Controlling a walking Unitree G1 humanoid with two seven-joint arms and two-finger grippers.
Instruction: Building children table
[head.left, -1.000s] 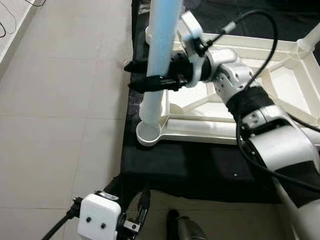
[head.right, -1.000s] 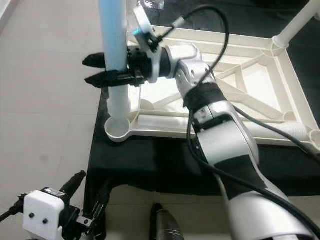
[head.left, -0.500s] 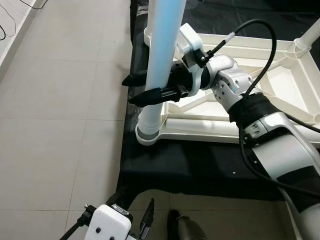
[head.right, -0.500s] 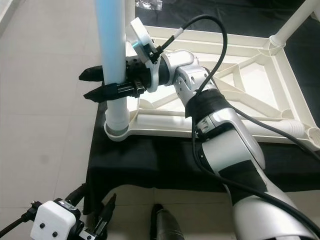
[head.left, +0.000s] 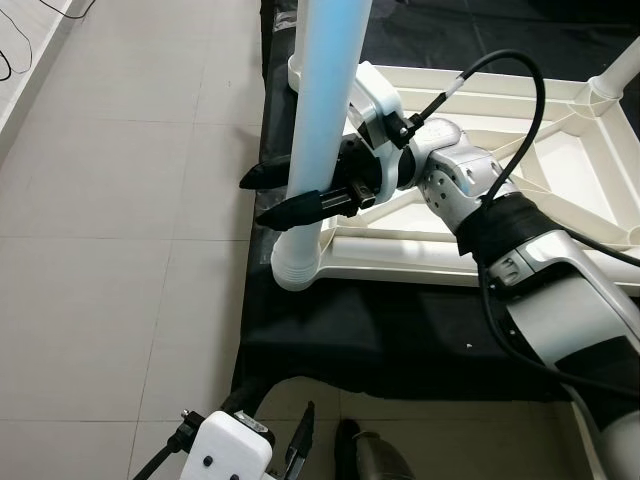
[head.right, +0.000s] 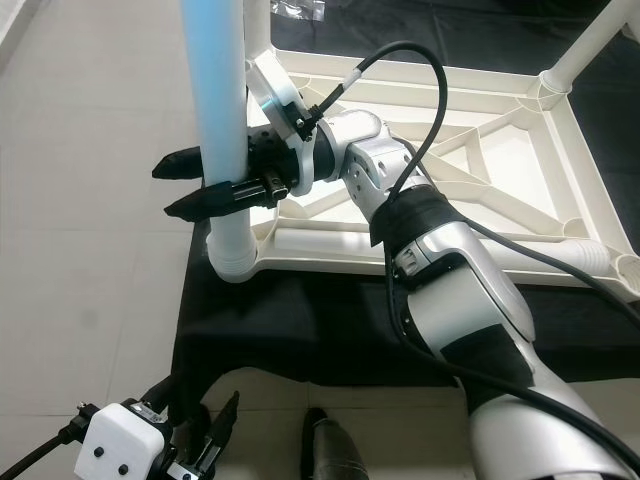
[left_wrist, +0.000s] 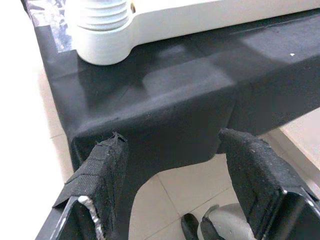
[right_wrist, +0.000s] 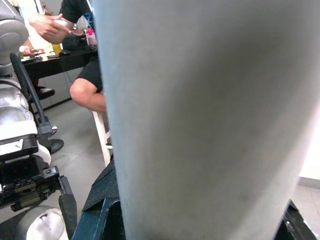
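Left eye view: right gripper pinches the pale blue table leg, seated upright in the corner socket of the white tabletop frame at the black bench's near-left corner — keep it vertical, twist down squarely. Left gripper hangs spread, idle.

The light blue leg has been pushed down into the corner socket at 7 o'clock. The right tool still holds it.
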